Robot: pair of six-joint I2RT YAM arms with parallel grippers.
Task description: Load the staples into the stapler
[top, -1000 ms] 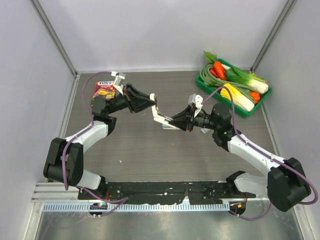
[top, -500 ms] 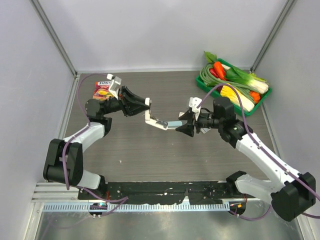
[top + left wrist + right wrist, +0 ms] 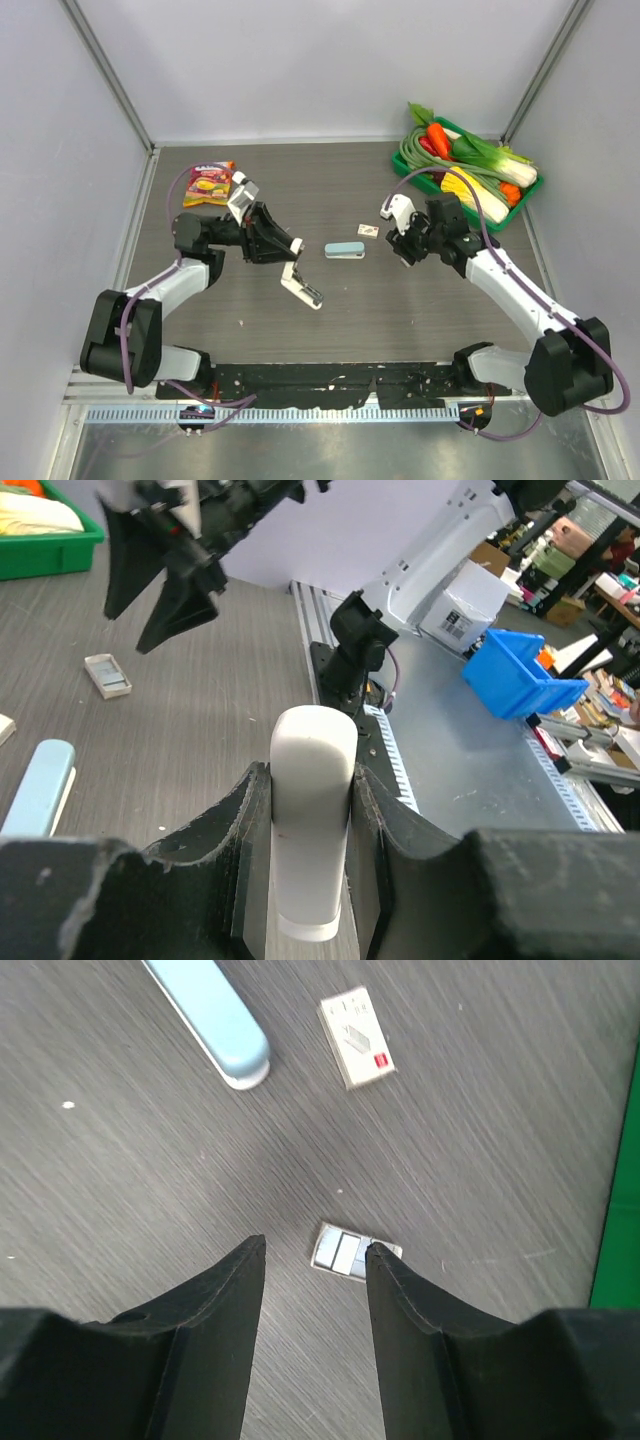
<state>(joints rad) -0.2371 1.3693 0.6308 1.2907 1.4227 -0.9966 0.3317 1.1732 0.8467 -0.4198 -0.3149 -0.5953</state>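
While the left end effector (image 3: 311, 780) clamps the white stapler (image 3: 302, 285), the blue stapler (image 3: 344, 250) lies on the surface (image 3: 400, 320) at centre, the staples box (image 3: 357, 1037) just to its far right, and the right end effector (image 3: 313, 1248) hangs open, empty, nearby.

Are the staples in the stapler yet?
Not yet. Done: the left fingers grip the white plastic stapler. In hand: the right fingers are open and empty, poised over a small grey tray near the tiny cream staple box with a red mark, both lying on the table. Left: picking up staples and sliding them into the stapler.
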